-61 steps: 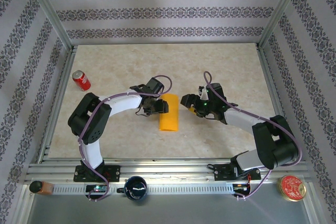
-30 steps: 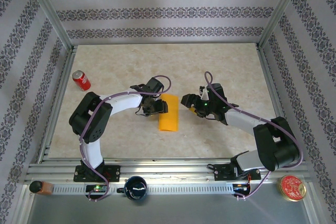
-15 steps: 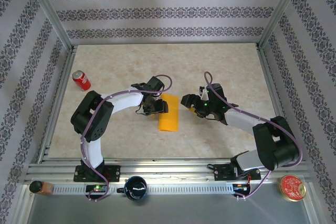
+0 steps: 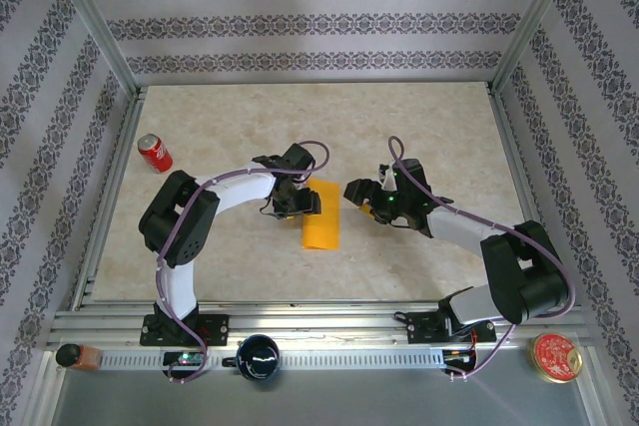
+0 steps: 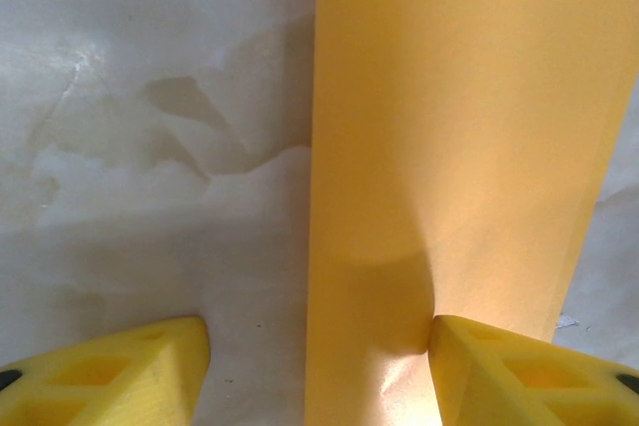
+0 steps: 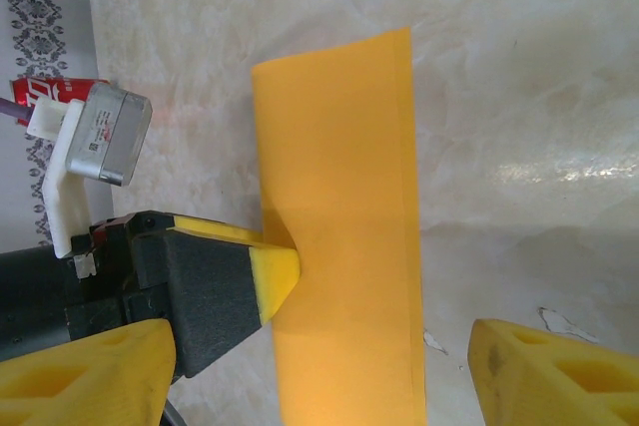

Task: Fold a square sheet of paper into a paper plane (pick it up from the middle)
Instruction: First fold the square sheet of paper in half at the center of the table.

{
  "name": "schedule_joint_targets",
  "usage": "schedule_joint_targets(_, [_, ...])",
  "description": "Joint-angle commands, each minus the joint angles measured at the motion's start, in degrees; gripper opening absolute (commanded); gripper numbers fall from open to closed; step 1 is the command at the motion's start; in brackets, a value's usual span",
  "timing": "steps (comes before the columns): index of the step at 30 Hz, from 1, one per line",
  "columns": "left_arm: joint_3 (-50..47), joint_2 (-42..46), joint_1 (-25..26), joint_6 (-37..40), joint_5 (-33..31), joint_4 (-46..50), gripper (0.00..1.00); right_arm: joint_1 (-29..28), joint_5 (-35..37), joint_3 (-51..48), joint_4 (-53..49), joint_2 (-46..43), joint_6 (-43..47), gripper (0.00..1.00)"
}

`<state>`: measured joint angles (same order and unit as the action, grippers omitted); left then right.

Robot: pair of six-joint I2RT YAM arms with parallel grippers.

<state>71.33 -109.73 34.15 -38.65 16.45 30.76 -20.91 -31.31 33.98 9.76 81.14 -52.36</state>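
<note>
Left hand is spread, not pinching. In its own wrist view one fingertip rests over bare worktop while the other sits on the paper, so its jaws straddle the long edge at 9 o'clock. The right hand hovers just off the paper's 2 o'clock corner, its jaws likewise wide apart and holding nothing. The paper lies near the middle of the worktop as a narrow orange-yellow strip running from 12 to 6 o'clock. It appears to be folded once along its length, and it is far from any pointed shape. A red can stands well apart at 10 o'clock. The strip looks thin, light and limp, and the right wrist view shows a soft dimple where the left fingertip bears on it, so I judge it will buckle or skate on the smooth stone-patterned surface under a careless push. It should crease easily, and a wrong crease would stay. A sensible hold would be at the middle of a long edge, one finger pinning it flat while the other slides under, with light pressure to avoid crumpling.
</note>
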Motion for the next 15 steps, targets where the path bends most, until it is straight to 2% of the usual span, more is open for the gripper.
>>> schedule_joint_targets(1, [0.8, -3.5, 1.0, 0.2, -2.2, -1.3, 0.64, -0.7, 0.9, -0.5, 1.4, 0.2, -0.2, 0.78])
schedule_joint_targets(15, [2.5, -3.9, 1.5, 1.2, -4.4, 1.1, 0.63, -0.7, 0.9, -0.7, 1.0, 0.1, 0.0, 0.78])
